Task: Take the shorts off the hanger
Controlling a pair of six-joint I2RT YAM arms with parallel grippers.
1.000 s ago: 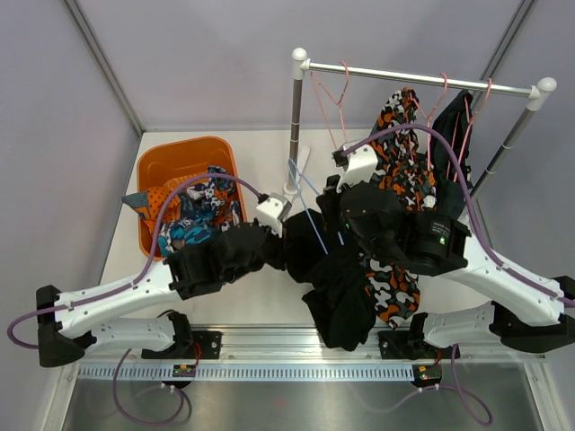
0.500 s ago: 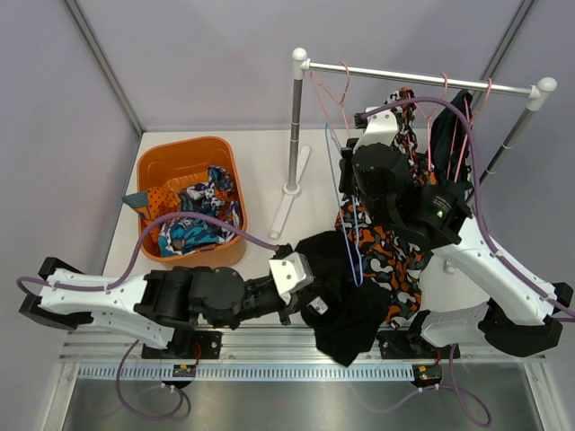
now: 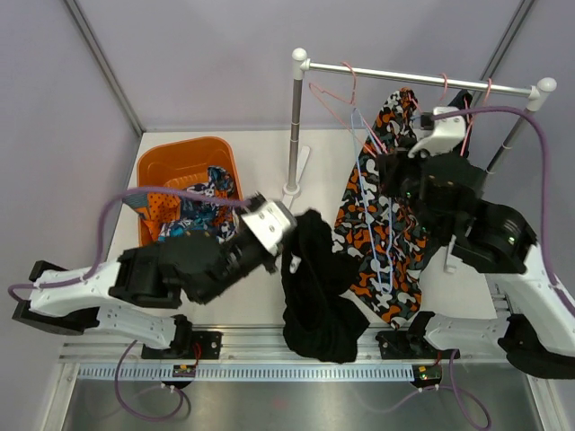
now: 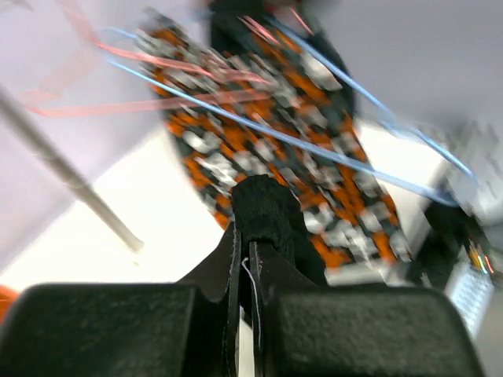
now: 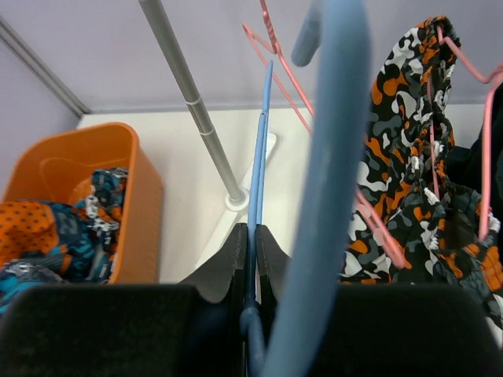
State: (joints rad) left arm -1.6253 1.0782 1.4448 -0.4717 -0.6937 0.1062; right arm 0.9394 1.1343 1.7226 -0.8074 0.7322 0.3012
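Observation:
My left gripper point(image 3: 289, 241) is shut on a fold of the plain black shorts point(image 3: 314, 296), which hang from it down to the table's front edge. In the left wrist view the black cloth point(image 4: 263, 208) bulges out from between the closed jaws of that gripper point(image 4: 244, 245). My right gripper point(image 3: 382, 166) is shut on the wire of a bare blue hanger point(image 3: 359, 180), held up beside the rail. In the right wrist view the hanger point(image 5: 257, 157) runs between the closed jaws of that gripper point(image 5: 252, 229). The camouflage shorts point(image 3: 386, 242) hang from a pink hanger. The navy shorts point(image 3: 463, 103) hang mostly hidden behind my right arm. The teal patterned shorts point(image 3: 193, 215) lie in the basket.
An orange basket point(image 3: 157, 166) stands at the back left. The clothes rail point(image 3: 422, 79) crosses the back right on a grey pole point(image 3: 295, 126) with a white foot. An empty pink hanger hangs on the rail. Grey walls close in both sides.
The black shorts came off the blue hanger. My left gripper lifted them up. My right gripper carried the bare hanger right and back toward the rail.

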